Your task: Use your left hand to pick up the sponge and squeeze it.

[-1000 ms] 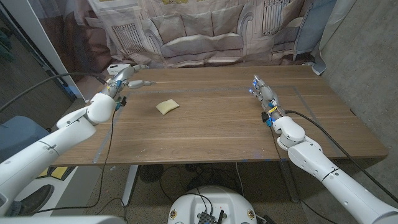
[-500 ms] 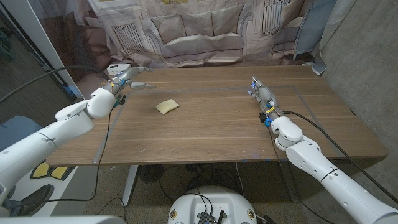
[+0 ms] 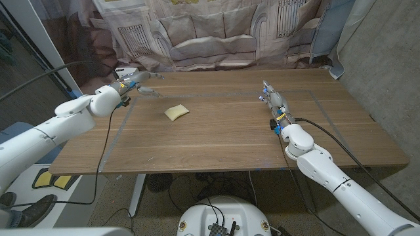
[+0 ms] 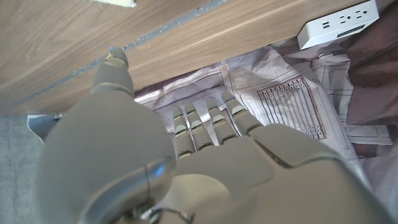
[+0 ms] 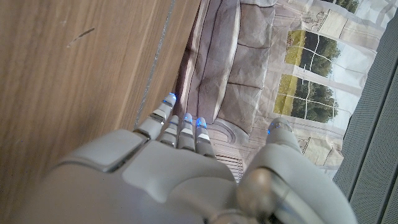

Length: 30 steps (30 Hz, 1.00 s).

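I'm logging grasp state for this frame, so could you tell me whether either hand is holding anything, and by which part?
Nothing is held. The sponge lies alone on the table; the left hand is apart from it, fingers spread, and the right hand is open too.

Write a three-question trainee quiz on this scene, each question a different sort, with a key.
1. True or false: the left hand holds the sponge.
2. Which hand is nearer the sponge? A) left B) right
3. Fill in: the sponge lies on the ____.

Key: 1 false, the sponge lies untouched, apart from both hands; 2 A; 3 table.
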Available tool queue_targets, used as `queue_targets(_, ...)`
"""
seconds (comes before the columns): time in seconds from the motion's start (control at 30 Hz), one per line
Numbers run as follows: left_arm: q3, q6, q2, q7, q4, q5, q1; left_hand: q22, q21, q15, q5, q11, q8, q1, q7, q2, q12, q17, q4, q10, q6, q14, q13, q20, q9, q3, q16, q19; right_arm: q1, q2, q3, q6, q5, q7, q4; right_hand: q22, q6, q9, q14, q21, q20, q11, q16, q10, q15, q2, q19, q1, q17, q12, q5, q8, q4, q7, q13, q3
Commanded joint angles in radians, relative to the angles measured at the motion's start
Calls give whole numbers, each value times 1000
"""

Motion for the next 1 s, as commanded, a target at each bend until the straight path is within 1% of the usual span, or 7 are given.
queue_targets(0.03,57,-33,21,-135,3,95,-84,1,5,-69,7,11,10,20,2,2,0,3,-1,9,18,9,2,-6,2,5,4,8,-2,26,-14,9,-20,-26,6,2,8,4,-4,-1,3,0,0,4,5,0,2,10,2,-3,-2,-2,-5,0,5,3)
queue_targets(0.13,61,-41,24,-141,-3,117,-88,1,6,-79,8,-7,12,26,22,2,4,3,1,21,24,16,2,-6,2,4,6,11,-5,30,-15,14,-22,-29,8,2,8,4,-4,-1,2,1,0,3,5,0,2,10,2,-4,-2,-2,-5,0,5,3)
queue_targets(0.27,71,-55,23,-159,-2,147,-99,1,7,-86,8,-25,13,30,1,2,7,3,4,31,29,23,2,-8,2,1,8,18,-8,35,-15,43,-34,-27,19,2,9,4,-3,-1,2,2,0,3,5,0,3,10,2,-4,-2,-2,-5,3,5,3)
queue_targets(0.3,75,-57,24,-162,-3,160,-102,2,15,-88,8,-32,12,32,-9,2,7,3,6,34,29,30,2,-11,2,-1,10,39,-8,38,-16,63,-41,-23,27,2,10,4,-3,0,2,1,0,3,5,1,3,11,2,-3,-2,-2,-5,3,5,3)
queue_targets(0.5,79,-81,26,-174,-10,194,-108,3,20,-98,8,-34,12,33,-16,-1,8,3,10,40,30,42,2,-17,2,-6,12,59,-14,46,-12,109,-67,-27,41,2,17,5,17,9,-8,-2,7,12,-2,2,30,16,1,-1,-2,0,-7,2,6,4)
queue_targets(0.7,60,-114,55,-113,-46,244,-72,3,18,-106,10,-34,30,57,-24,3,22,2,7,87,91,77,2,-15,2,-7,17,74,-24,53,-10,103,-71,-42,33,1,18,5,18,9,-9,-3,7,14,-2,4,33,19,1,0,-1,0,-9,2,6,6)
queue_targets(1.0,67,-132,58,-156,-46,305,-86,2,12,-105,13,-29,12,97,-36,11,8,2,0,65,58,71,1,1,2,0,8,72,-33,70,-17,104,-75,-55,40,1,21,5,19,8,-7,-1,7,15,-2,5,32,22,1,0,-1,1,-10,2,6,7)
